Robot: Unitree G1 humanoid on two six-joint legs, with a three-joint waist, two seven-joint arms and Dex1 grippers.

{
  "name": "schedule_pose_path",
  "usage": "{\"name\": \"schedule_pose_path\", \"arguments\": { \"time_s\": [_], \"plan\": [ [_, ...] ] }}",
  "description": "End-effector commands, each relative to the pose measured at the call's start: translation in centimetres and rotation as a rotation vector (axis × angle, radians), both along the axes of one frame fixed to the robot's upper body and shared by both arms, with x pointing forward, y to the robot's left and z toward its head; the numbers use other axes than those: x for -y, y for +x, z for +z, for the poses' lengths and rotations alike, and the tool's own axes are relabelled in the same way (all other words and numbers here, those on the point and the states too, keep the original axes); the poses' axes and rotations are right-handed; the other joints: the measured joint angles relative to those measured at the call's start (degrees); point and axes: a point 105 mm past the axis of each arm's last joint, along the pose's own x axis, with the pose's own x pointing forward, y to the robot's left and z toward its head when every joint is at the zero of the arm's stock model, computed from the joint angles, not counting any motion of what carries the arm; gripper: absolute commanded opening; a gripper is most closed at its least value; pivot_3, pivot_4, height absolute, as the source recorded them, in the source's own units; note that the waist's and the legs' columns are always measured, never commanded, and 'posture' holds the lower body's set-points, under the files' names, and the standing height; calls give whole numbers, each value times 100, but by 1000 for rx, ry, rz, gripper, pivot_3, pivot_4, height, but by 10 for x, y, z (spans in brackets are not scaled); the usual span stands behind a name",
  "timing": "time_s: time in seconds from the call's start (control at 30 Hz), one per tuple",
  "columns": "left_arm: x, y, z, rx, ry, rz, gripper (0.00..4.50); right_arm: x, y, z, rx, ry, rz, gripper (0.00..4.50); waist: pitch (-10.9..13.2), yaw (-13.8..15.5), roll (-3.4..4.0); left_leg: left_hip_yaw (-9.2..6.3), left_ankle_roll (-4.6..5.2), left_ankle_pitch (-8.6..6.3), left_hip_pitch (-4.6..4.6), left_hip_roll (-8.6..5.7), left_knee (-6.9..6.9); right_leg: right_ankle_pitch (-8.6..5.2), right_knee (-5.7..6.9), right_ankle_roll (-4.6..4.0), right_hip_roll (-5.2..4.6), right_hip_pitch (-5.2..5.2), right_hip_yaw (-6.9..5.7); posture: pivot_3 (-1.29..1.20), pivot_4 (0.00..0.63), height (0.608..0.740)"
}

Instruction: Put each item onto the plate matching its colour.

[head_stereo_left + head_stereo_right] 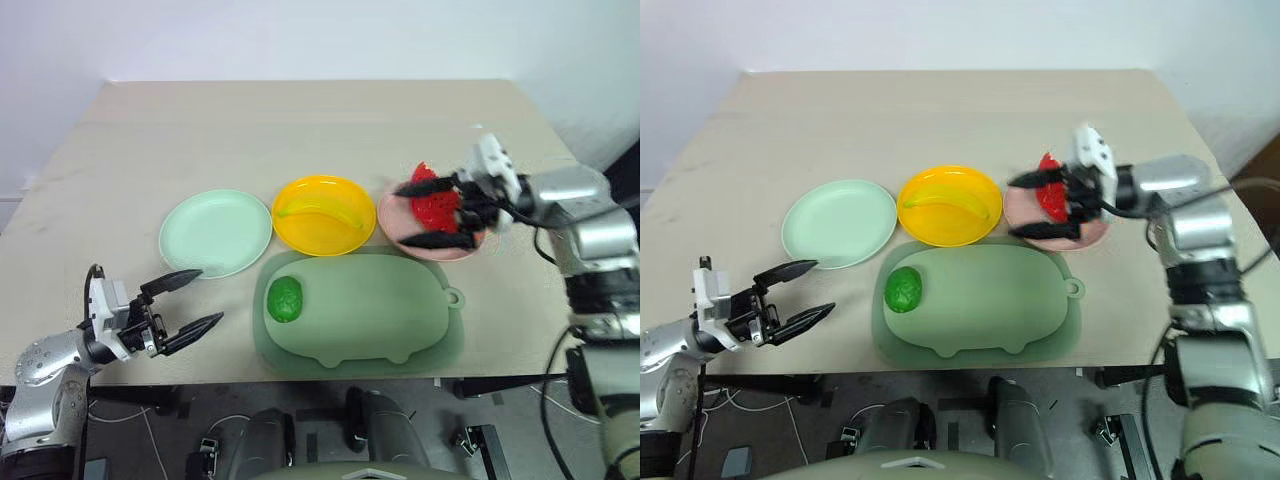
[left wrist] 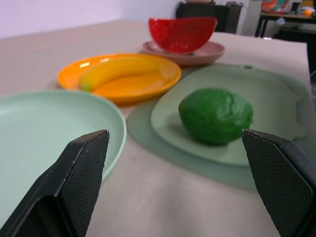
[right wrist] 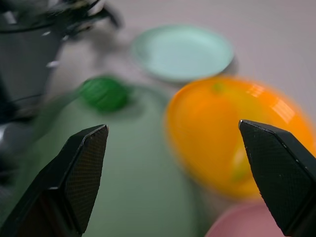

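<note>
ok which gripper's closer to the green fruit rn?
Left. The left gripper hangs open beside the mat, just off the green fruit; the right gripper is open over the pink plate, farther off.

Dull-green animal-shaped mat (image 1: 370, 310) on beige table (image 1: 300, 130)

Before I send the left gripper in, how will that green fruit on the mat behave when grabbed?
The green fruit looks rounded and bumpy, so it may roll on the mat if nudged off-centre. It seems a hard plastic toy, probably light and stiff. The open left gripper looks wide enough; the bumps should help grip.
</note>
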Motion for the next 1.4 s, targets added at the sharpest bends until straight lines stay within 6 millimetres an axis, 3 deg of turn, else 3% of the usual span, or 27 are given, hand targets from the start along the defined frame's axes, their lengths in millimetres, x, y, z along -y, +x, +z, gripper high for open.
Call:
{"name": "schedule_pose_path", "arguments": {
  "time_s": [0.03, 0.23, 0.4, 0.67, 0.87, 1.2, 1.4],
  "plan": [
    [5, -1, 16, 46, -1, -22, 4500, 21, -12, 15, 89, 32, -23, 4463, 0, -11, 0, 0, -1, 0, 4, 2, 0, 0, 1, 0, 4, 1, 2, 0, 150, 736],
    [19, 0, 23, 22, 21, -46, 4500, 97, -33, -12, 92, -11, -212, 4463, 0, 82, 0, 5, -5, 3, 4, -4, 1, -1, -5, -1, 2, 12, -1, 0, 150, 736],
    [28, 6, 24, -34, 36, 3, 4500, 123, -42, -28, 65, -54, -289, 4463, 1, 30, 1, 14, -1, 1, 46, -3, -1, -3, -12, -2, 4, 48, 7, 0, 150, 736],
    [78, 23, 29, -99, 89, 135, 4500, 116, -42, -37, 60, -44, -288, 4463, 2, 64, 1, 9, 1, 0, 85, -2, -13, -4, -12, 2, 8, 74, 26, 0, 150, 736],
    [120, 29, 33, -199, 3, 199, 4500, 104, -42, -37, 63, -17, -288, 4463, 2, 76, 1, 1, 1, 0, 84, -6, -8, -4, -11, 3, 6, 81, 27, 0, 150, 736],
    [140, 25, 7, -415, 144, 315, 4500, 98, -43, -42, 47, -5, -316, 4463, 2, 58, 0, -9, 0, 0, 85, -11, -6, -5, -11, 2, 11, 85, 27, 0, 150, 736],
    [141, 21, -4, -490, 219, 347, 4500, 95, -44, -43, 42, -1, -308, 4463, 2, 62, -1, -17, 0, 0, 84, -15, -3, -7, -11, 3, 11, 89, 27, 0, 150, 736]
  ]
}}
